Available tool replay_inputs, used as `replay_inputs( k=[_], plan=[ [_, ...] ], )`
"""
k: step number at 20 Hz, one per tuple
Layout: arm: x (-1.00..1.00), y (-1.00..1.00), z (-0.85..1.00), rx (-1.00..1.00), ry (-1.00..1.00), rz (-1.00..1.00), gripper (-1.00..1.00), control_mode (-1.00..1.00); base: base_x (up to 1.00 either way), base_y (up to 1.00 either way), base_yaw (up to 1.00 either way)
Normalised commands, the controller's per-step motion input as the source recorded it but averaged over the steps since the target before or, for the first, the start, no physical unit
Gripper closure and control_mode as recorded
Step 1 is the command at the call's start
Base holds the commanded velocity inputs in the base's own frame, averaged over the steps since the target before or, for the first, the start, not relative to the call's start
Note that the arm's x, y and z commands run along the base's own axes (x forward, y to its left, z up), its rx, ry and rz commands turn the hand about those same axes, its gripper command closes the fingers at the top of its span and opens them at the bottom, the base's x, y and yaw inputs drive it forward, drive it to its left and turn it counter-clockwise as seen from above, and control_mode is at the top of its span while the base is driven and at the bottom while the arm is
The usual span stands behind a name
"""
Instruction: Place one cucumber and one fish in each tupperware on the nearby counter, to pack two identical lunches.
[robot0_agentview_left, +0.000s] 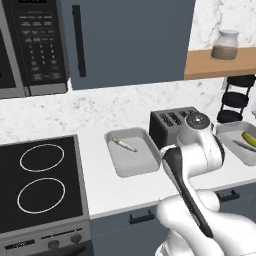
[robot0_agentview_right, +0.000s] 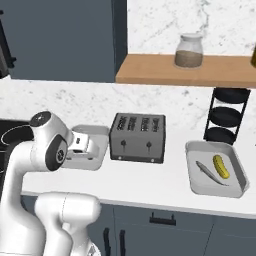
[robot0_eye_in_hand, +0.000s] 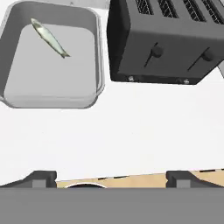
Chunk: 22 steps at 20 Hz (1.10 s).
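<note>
The gripper (robot0_eye_in_hand: 111, 177) stood wide apart and empty above the white counter (robot0_agentview_left: 107, 187). Left of the black toaster (robot0_agentview_right: 137, 137), the left tupperware (robot0_agentview_left: 131, 161) held one fish (robot0_agentview_left: 124, 145); the right tupperware (robot0_agentview_right: 237, 186) held a fish (robot0_agentview_right: 209, 173) beside a cucumber (robot0_agentview_right: 220, 166)

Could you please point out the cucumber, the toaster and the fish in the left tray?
cucumber (robot0_agentview_right: 220, 166), right base view, middle of its yellow-green body.
toaster (robot0_agentview_right: 137, 143), right base view, front face between the levers.
fish (robot0_eye_in_hand: 49, 38), hand view, middle of its body, in the left tray.
</note>
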Motion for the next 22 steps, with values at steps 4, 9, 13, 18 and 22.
replay_inputs(
  k=[4,9,13,18,22],
  plan=[
    [0.00,0.00,0.00,0.00,0.00,0.00,-1.00,1.00,-1.00,-1.00,-0.07],
    [0.00,0.00,0.00,0.00,0.00,0.00,-1.00,1.00,-1.00,-1.00,-0.08],
    [0.00,0.00,0.00,0.00,0.00,0.00,-1.00,1.00,-1.00,-1.00,-0.09],
    [0.00,0.00,0.00,0.00,0.00,0.00,-1.00,1.00,-0.68,-1.00,-0.09],
    [0.00,0.00,0.00,0.00,0.00,0.00,-1.00,1.00,-0.02,-1.00,-0.08]
  ],
)
